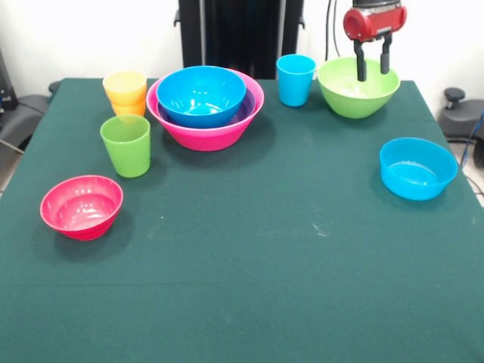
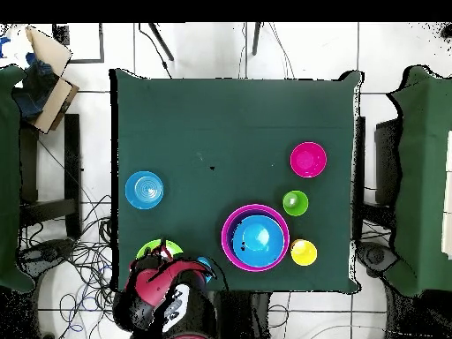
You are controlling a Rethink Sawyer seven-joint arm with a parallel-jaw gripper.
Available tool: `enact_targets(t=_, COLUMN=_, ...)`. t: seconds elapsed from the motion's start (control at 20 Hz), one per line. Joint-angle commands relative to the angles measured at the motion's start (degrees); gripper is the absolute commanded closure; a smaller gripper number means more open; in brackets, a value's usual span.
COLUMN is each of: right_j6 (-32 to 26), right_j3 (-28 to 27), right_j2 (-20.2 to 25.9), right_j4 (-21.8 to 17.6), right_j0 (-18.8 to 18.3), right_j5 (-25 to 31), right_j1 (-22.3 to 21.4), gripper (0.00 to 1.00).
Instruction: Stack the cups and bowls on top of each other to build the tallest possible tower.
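The tower stands at the back left: a large pink bowl (image 1: 206, 134) holds a purple bowl (image 1: 247, 112) with a blue bowl (image 1: 201, 94) nested on top. Beside it a yellow cup (image 1: 125, 85) sits in an orange cup (image 1: 131, 109). A green cup (image 1: 126, 145), a blue cup (image 1: 295, 79), a red-pink bowl (image 1: 82, 206) and a light blue bowl (image 1: 417, 168) stand alone. My gripper (image 1: 373, 66) hangs open over the light green bowl (image 1: 358, 94), its fingertips over the bowl's middle, holding nothing. From overhead the arm (image 2: 163, 291) covers most of that bowl (image 2: 152, 250).
The green table (image 1: 242, 287) has a wide bare stretch in front. In the overhead view, a cardboard box (image 2: 48, 66) lies off the table's top left corner and cables (image 2: 84, 256) run over the floor by the robot's base.
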Motion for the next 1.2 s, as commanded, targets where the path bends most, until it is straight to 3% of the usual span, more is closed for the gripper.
enact_targets(t=0.05, right_j6=4.3, right_j3=-1.7, right_j2=3.9, right_j4=-0.8, right_j0=-0.7, right_j5=4.0, right_j1=3.7, gripper=0.00)
enact_targets(t=0.3, right_j6=4.2, right_j3=-4.3, right_j2=3.8, right_j4=-1.4, right_j0=-2.4, right_j5=2.1, right_j1=6.2, gripper=0.00)
enact_targets(t=0.9, right_j6=1.5, right_j3=-4.7, right_j2=5.5, right_j4=-5.4, right_j0=-9.3, right_j5=2.7, right_j1=6.3, gripper=0.00)
enact_targets(t=1.2, right_j6=2.3, right_j3=-8.3, right_j2=0.8, right_j4=-5.6, right_j0=-6.8, right_j5=-1.1, right_j1=10.7, gripper=0.00)
